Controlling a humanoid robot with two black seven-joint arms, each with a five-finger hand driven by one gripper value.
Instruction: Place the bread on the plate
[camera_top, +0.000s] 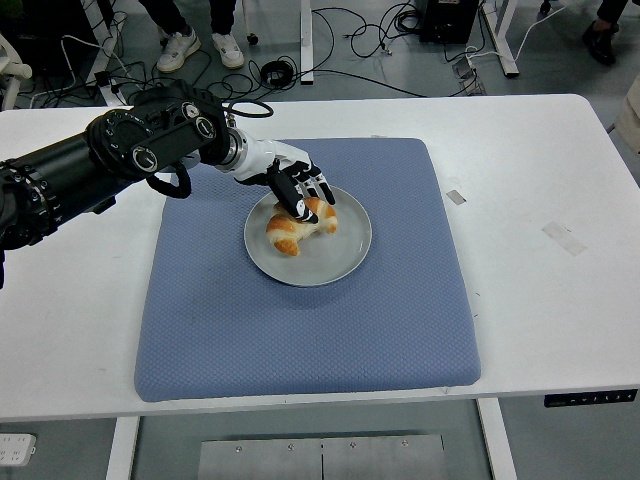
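Note:
A golden croissant (292, 225) lies on the grey round plate (335, 258), in its upper left part. The plate sits on a blue mat (300, 330) in the middle of the white table. My left hand (300, 192) reaches in from the left and its fingers are curled over the top of the croissant, still touching it. The black forearm stretches back to the left edge. My right arm does not show.
The white table (560, 180) has small tape marks (456, 197) right of the mat. People's feet (205, 40) and cables (370, 25) show on the floor beyond the far edge.

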